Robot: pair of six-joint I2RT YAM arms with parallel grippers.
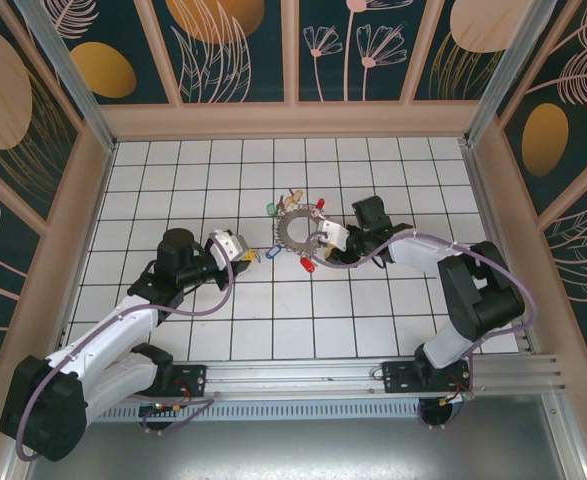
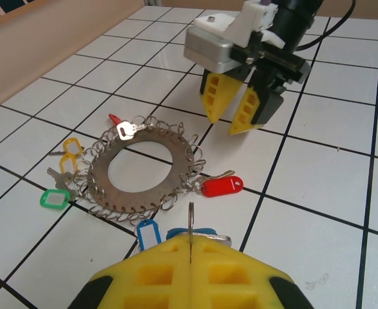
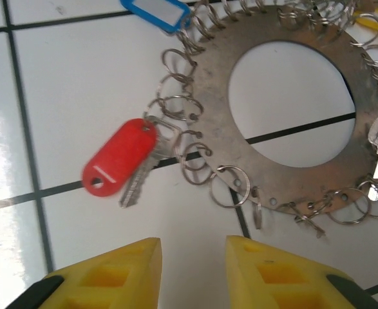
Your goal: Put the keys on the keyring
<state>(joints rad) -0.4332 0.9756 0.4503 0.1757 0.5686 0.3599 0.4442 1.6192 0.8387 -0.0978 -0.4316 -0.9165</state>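
Observation:
The keyring (image 2: pixel 98 177) is a flat grey metal ring edged with small wire loops, lying on the white tiles (image 1: pixel 285 238). Keys with red (image 2: pixel 222 187), blue (image 2: pixel 148 233), green (image 2: pixel 55 198) and yellow (image 2: pixel 71 147) tags hang around its rim. My left gripper (image 2: pixel 190 239) is shut on the thin split ring of another blue key (image 2: pixel 201 233), holding that ring upright just short of the keyring's near edge. On the far side, my right gripper (image 3: pixel 192 248) is open and holds nothing. It hovers over bare tile beside the red key (image 3: pixel 118 158) and the keyring's rim (image 3: pixel 214 109).
A low beige wall (image 1: pixel 293 120) with patterned panels above it encloses the tiled floor. Both arms meet at the keyring in the middle, the left gripper (image 1: pixel 248 256) to its left and the right gripper (image 1: pixel 323 238) to its right. Open tiles lie all around them.

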